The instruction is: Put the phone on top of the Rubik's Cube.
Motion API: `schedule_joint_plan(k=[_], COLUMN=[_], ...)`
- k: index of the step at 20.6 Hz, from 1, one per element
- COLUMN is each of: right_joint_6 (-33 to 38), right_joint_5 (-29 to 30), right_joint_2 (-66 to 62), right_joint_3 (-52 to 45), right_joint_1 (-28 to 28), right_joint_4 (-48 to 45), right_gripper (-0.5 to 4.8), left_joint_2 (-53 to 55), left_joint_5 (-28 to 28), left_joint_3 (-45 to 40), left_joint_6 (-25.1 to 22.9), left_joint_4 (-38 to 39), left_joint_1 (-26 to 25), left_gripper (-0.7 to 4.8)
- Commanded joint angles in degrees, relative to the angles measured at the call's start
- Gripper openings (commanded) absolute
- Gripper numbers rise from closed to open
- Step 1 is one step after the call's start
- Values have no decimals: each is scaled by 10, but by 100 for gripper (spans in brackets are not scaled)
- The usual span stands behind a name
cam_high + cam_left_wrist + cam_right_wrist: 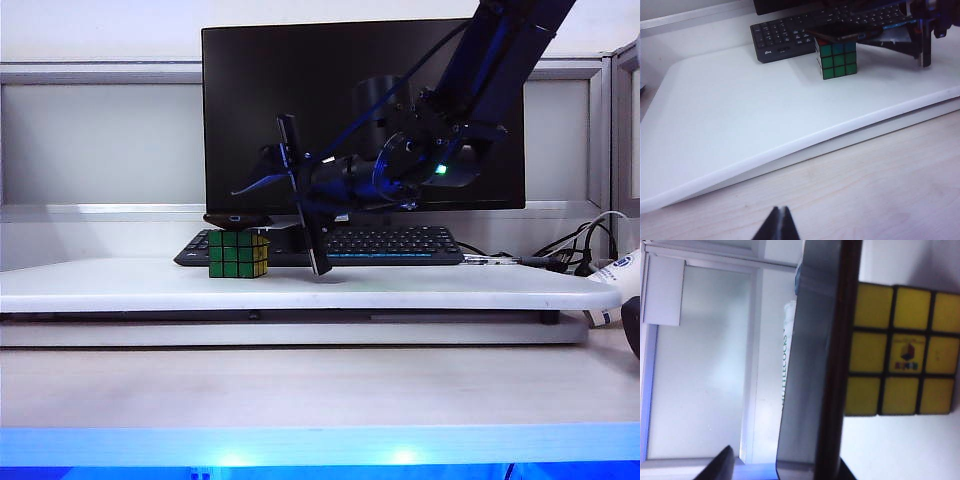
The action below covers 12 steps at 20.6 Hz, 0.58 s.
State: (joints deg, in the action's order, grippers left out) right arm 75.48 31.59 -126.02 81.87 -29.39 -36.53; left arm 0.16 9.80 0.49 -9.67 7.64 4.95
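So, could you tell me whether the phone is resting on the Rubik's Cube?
Touching. In the left wrist view the phone lies flat on the Rubik's Cube, with no gap showing.

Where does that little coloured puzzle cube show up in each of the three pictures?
Exterior view: the green-and-yellow puzzle cube stands left of centre, before the black keyboard; the open right claw hovers beside it.
Left wrist view: its green face shows beyond the shut left claw.
Right wrist view: its yellow face is seen close up.
Shared landmark: the thin black phone lying on the cube.
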Motion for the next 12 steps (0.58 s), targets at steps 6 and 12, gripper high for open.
schedule_joint_plan(k=[6,12], right_joint_6=[8,-23], right_joint_5=[27,28], right_joint_2=[5,5], right_joint_3=[4,1], right_joint_1=[-1,0], right_joint_4=[5,46], right_gripper=[343,401], left_joint_2=[0,0], left_joint_5=[-2,-2], left_joint_3=[0,0], left_joint_6=[-5,-5], left_joint_4=[-1,0], left_joint_1=[-1,-1], left_gripper=[-6,-6])
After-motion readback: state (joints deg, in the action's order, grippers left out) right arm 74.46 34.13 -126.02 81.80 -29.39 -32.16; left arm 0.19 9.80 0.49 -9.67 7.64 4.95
